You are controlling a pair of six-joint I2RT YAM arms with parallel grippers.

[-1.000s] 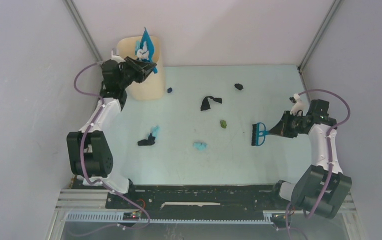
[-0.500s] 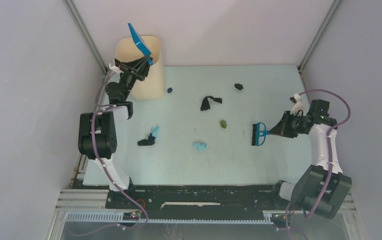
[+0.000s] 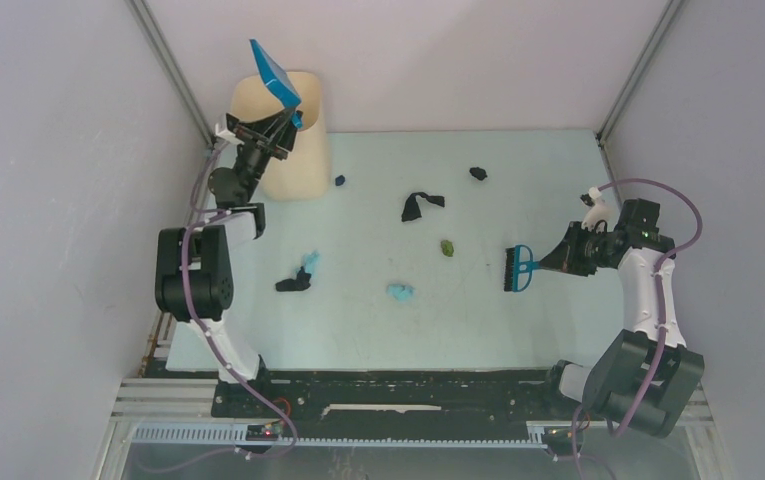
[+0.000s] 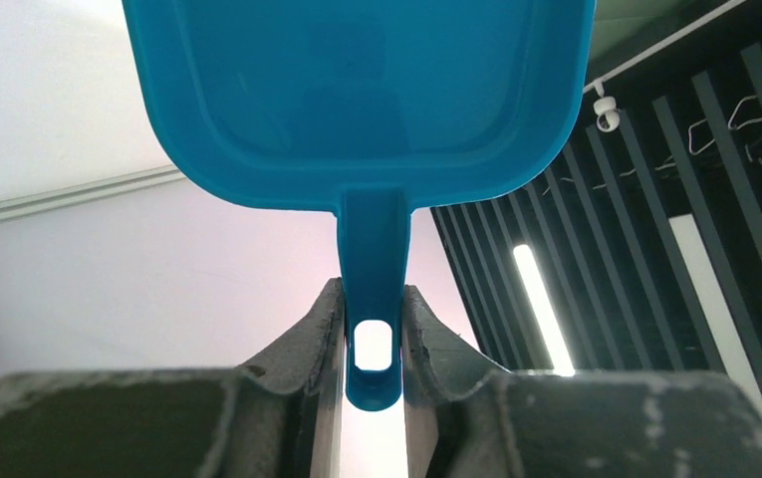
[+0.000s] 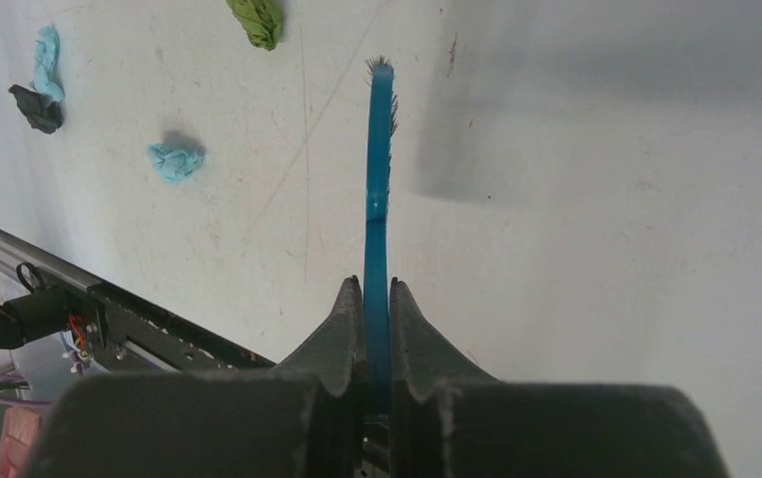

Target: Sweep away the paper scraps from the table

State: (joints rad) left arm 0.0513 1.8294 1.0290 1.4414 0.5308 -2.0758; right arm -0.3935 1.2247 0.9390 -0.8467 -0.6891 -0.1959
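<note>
Paper scraps [image 3: 399,291] scattered across the counter [image 3: 518,180].
Left end effector [image 4: 371,319] clamps the dustpan [image 4: 357,90] above the bin [image 3: 303,170]; right end effector [image 5: 378,299] pinches the brush [image 5: 381,149].

White-and-black left arm [image 3: 193,285] and right arm [image 3: 644,290], looping purple cables [image 3: 658,184], scuffed dark grey fingers [image 4: 295,354]

Left tool [image 4: 372,299] high, right tool [image 5: 375,289] low, both clamped tight

The right gripper [image 5: 378,291] clamps the blue brush [image 5: 381,149] edge-on — green, light-blue and black paper scraps [image 5: 175,162] dot the table [image 5: 606,249] beside it
</note>
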